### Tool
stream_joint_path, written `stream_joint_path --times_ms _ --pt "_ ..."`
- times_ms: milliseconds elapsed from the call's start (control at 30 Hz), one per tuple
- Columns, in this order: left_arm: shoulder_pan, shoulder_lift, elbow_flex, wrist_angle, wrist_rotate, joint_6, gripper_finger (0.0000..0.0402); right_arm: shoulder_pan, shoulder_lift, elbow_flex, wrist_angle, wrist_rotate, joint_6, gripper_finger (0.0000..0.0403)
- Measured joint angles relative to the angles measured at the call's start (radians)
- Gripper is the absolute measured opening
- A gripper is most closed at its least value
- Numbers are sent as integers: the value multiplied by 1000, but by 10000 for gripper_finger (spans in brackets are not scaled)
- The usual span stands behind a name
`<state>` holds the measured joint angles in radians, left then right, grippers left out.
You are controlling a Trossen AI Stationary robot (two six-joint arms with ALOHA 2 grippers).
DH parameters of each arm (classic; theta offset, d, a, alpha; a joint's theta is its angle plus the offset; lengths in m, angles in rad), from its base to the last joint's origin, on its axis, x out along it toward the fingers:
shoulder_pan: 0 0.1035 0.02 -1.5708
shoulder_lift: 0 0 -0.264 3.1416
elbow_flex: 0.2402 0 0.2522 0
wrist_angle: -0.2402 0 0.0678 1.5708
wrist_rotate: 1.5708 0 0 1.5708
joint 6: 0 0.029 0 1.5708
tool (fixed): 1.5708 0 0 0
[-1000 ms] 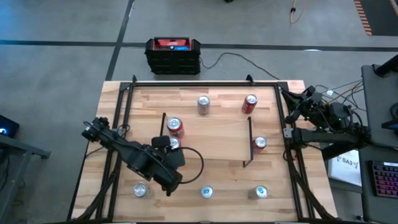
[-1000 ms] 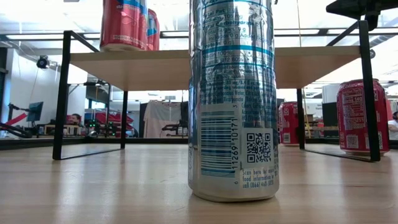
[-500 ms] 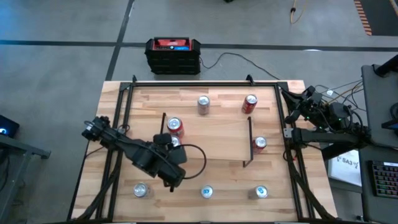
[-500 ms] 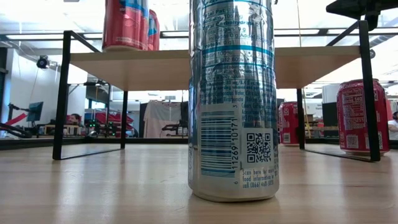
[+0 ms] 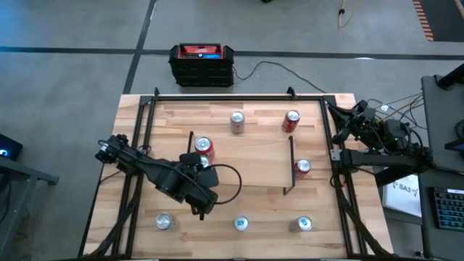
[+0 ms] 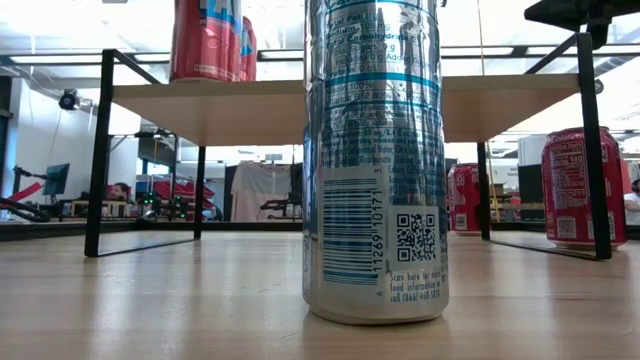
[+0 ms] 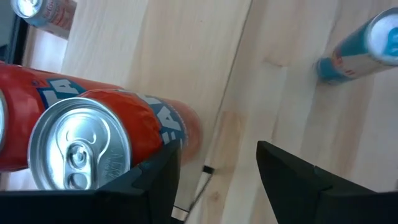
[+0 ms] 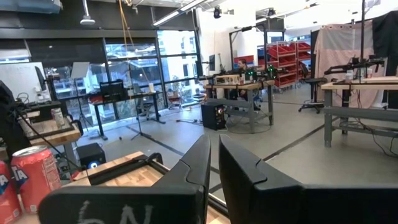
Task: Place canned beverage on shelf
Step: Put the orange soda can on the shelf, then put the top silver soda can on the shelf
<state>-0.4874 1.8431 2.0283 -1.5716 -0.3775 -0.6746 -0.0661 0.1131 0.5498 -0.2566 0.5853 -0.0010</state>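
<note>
Grey concrete floor with dark seam lines around the table. Black and red box on the floor at the far edge, cable trailing off. Beyond: big glass windows, bright ceiling lights, workbenches, red shelving, pink curtain.
</note>
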Motion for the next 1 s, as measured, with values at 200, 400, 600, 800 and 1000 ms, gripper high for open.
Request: stream_joint_path --times_ms 200,400,600,800,1000 --pt "-40 -3 89 1 -24 -39 195 0 0 0 0 0 0 22" --pt "-75 -31 202 0 -172 106 195 0 0 0 0 0 0 22" --pt "-103 -79 261 1 -355 312 195 0 0 0 0 0 0 22" --pt "-78 -173 193 11 -367 376 195 0 0 0 0 0 0 22" --pt "-29 -289 7 98 -367 471 195 0 0 0 0 0 0 22"
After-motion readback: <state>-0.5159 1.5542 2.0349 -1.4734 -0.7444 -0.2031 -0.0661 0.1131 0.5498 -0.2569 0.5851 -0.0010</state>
